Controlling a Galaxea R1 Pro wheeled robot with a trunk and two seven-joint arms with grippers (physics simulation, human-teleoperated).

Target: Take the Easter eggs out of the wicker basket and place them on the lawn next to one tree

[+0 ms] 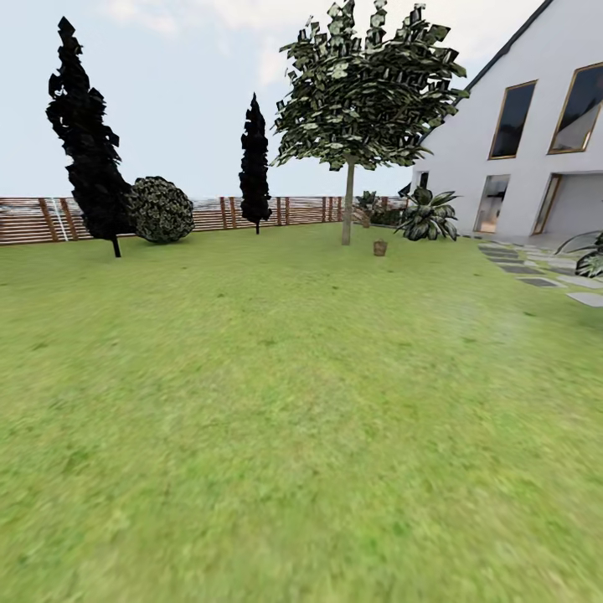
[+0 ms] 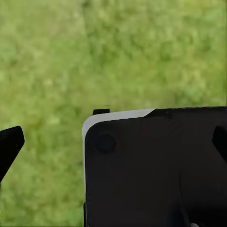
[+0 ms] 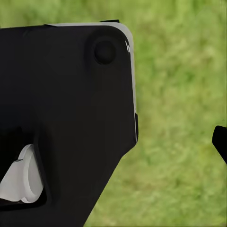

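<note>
Wicker basket (image 1: pixel 379 248) sits far off on the lawn (image 1: pixel 285 402), just right of the tree (image 1: pixel 347 205). Eggs too small to tell. Both claws' opening: wide. Risk: long approach overshoots, base knocks basket.

Mottled green lawn (image 1: pixel 276 402), tan-brown wicker basket (image 1: pixel 379 248), pale grey-brown tree (image 1: pixel 347 205) trunk, brown slatted fence (image 1: pixel 209 213), white house (image 1: pixel 519 151)

a: where's the wicker basket (image 1: pixel 379 248) sitting?
b: it's standing upright way off on the lawn (image 1: pixel 276 402), a tiny tan-brown shape just beside the tree (image 1: pixel 347 201), on its house side.
a: eggs showing?
b: too small to tell. the tree's standing straight, thin pale trunk, blocky green canopy spreading above the basket.
</note>
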